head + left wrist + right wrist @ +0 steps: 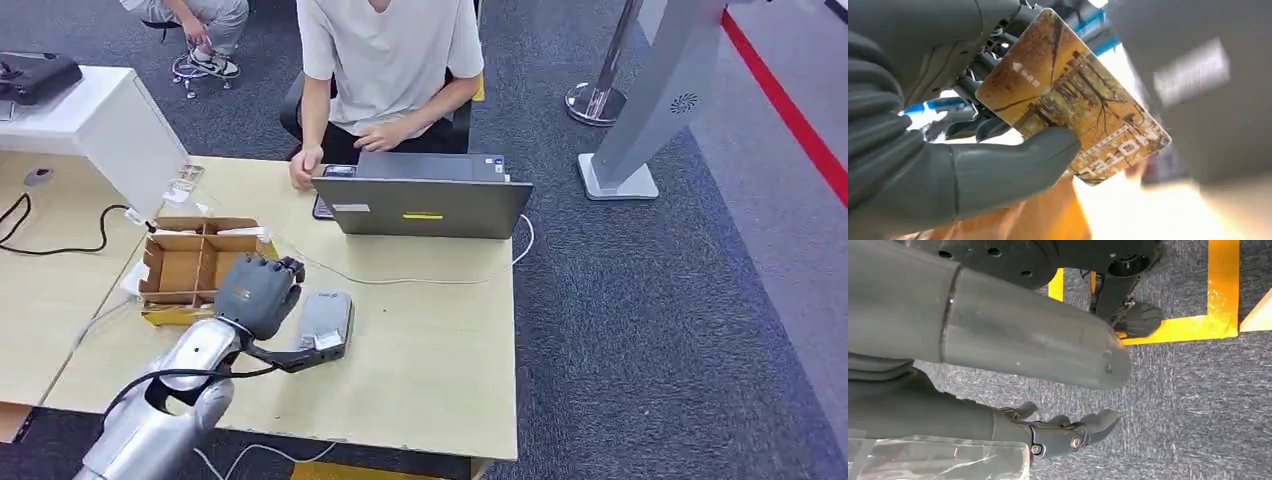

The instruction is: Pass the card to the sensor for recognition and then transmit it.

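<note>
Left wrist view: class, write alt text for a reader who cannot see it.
The robot's left hand holds a card printed with autumn trees, thumb pressed on its face. A blurred grey device lies just beyond the card.

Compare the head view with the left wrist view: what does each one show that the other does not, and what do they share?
Head view alone: the light wooden table, the grey open laptop, a seated person in a pale shirt, and the brown divided cardboard box.

Left wrist view alone: the golden-brown plastic card with a tree picture, pinched between thumb and fingers.

Shared: the robot's grey left hand and the flat grey sensor.
</note>
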Robot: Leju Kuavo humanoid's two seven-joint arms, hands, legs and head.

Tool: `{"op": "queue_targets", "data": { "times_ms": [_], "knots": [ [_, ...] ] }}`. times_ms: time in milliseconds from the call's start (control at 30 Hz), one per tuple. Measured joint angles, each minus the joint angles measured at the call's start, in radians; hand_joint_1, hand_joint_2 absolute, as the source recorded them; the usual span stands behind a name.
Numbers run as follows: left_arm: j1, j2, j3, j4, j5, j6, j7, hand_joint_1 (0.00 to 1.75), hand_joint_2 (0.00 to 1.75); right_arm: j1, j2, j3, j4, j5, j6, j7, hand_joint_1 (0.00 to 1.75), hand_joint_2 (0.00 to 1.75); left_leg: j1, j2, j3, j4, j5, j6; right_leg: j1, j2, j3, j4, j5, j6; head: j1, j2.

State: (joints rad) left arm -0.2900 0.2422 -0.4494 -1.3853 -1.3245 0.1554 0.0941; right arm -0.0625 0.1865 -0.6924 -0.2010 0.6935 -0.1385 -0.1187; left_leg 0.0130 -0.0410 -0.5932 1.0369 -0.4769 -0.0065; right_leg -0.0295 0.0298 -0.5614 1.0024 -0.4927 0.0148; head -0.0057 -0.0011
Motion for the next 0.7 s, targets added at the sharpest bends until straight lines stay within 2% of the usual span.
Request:
{"op": "queue_targets", "data": {
  "times_ms": [200, 367, 533, 700],
  "knots": [
    [-0.020, -0.020, -0.019, 0.107, 0.004, -0.077, 0.038, 1.75, 1.75, 0.000, 0.000, -0.007, 0.000, 0.010, 0.016, 0.016, 0.00, 0.00, 0.000, 0.000, 0.000, 0.000, 0.000, 0.000, 0.000, 0.000, 0.000, 0.000, 0.000, 0.000, 0.000, 0.000],
    [-0.040, -0.026, -0.028, 0.171, 0.025, -0.094, 0.041, 1.75, 1.75, 0.000, 0.000, -0.011, 0.000, 0.022, 0.014, 0.018, 0.00, 0.00, 0.000, 0.000, 0.000, 0.000, 0.000, 0.000, 0.000, 0.000, 0.000, 0.000, 0.000, 0.000, 0.000, 0.000],
    [-0.055, -0.034, -0.029, 0.200, 0.042, -0.088, 0.036, 1.75, 1.75, 0.001, 0.000, -0.014, 0.000, 0.027, 0.013, 0.021, 0.00, 0.00, 0.000, -0.001, 0.000, 0.000, 0.000, 0.000, 0.000, -0.001, 0.001, 0.000, 0.000, 0.000, 0.000, 0.000],
    [-0.047, -0.042, -0.029, 0.205, 0.061, -0.017, 0.008, 1.75, 1.75, 0.001, 0.000, -0.016, 0.000, 0.032, 0.013, 0.019, 0.00, 0.00, 0.000, -0.001, 0.000, 0.000, 0.000, 0.000, 0.000, -0.001, 0.001, 0.000, 0.000, 0.000, 0.000, 0.000]
  ]
}}
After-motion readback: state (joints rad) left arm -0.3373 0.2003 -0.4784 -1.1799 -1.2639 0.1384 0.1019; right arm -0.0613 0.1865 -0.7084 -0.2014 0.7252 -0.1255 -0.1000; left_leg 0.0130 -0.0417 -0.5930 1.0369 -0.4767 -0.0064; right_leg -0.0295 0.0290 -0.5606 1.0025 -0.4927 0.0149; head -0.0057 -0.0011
